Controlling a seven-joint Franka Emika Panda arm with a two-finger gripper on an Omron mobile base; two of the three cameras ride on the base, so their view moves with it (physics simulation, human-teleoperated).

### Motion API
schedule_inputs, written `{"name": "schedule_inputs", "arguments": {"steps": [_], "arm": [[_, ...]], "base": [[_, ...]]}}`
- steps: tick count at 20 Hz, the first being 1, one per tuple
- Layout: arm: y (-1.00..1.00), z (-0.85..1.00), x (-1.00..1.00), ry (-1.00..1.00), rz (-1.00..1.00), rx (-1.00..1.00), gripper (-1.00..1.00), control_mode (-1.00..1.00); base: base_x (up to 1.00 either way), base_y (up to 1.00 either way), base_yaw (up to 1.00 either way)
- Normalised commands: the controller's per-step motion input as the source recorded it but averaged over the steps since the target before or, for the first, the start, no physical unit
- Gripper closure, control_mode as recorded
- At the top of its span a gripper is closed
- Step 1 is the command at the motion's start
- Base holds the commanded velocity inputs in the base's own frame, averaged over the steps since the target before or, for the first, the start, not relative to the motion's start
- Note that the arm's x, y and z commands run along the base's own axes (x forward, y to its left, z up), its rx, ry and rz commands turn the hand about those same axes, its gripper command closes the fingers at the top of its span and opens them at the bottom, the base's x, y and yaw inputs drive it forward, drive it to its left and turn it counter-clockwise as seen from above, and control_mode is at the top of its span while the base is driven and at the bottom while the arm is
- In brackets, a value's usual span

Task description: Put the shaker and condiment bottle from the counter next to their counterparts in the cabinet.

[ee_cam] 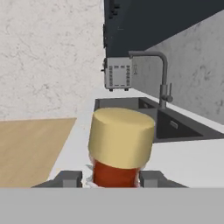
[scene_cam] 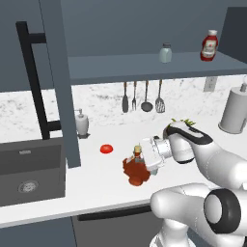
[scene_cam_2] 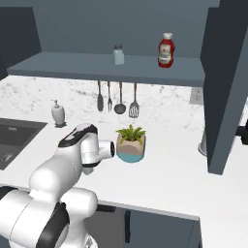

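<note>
The condiment bottle (scene_cam: pixel 134 172), red-brown with a tan cap, stands on the white counter (scene_cam: pixel 96 185) in front of the arm. My gripper (scene_cam: pixel 143 157) reaches in from the right and is shut on its neck just under the cap. In the hand view the cap (ee_cam: pixel 120 138) looms large, and my gripper (ee_cam: pixel 110 178) has a dark fingertip (ee_cam: pixel 70 177) pressed against each side of the red neck. On the cabinet shelf (scene_cam: pixel 120 65) stand the counterparts: a pale glass shaker (scene_cam: pixel 165 53) (scene_cam_2: pixel 118 54) and a ketchup bottle (scene_cam: pixel 209 46) (scene_cam_2: pixel 165 50). The counter's own shaker is out of view.
The open cabinet door (scene_cam: pixel 58 72) with its black handle (scene_cam: pixel 34 77) hangs left of the bottle, over the sink (scene_cam: pixel 29 173). A soap pump (scene_cam: pixel 82 123), a red tomato (scene_cam: pixel 106 149), hanging utensils (scene_cam: pixel 142 96), a paper towel roll (scene_cam: pixel 234 111) and a potted plant (scene_cam_2: pixel 131 144) are nearby.
</note>
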Motion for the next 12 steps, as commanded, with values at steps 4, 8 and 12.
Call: {"name": "schedule_inputs", "arguments": {"steps": [4, 8, 12], "arm": [[0.01, -0.03, -0.01, 0.00, -0.01, 0.05, 1.00, -1.00], [0.13, 0.75, -0.12, -0.08, -0.05, 0.14, 1.00, -1.00], [0.40, 1.00, -0.25, -0.30, 0.00, 0.03, 1.00, -1.00]], "base": [[0.00, 0.00, 0.00], [0.00, 0.00, 0.00], [0.00, 0.00, 0.00]]}}
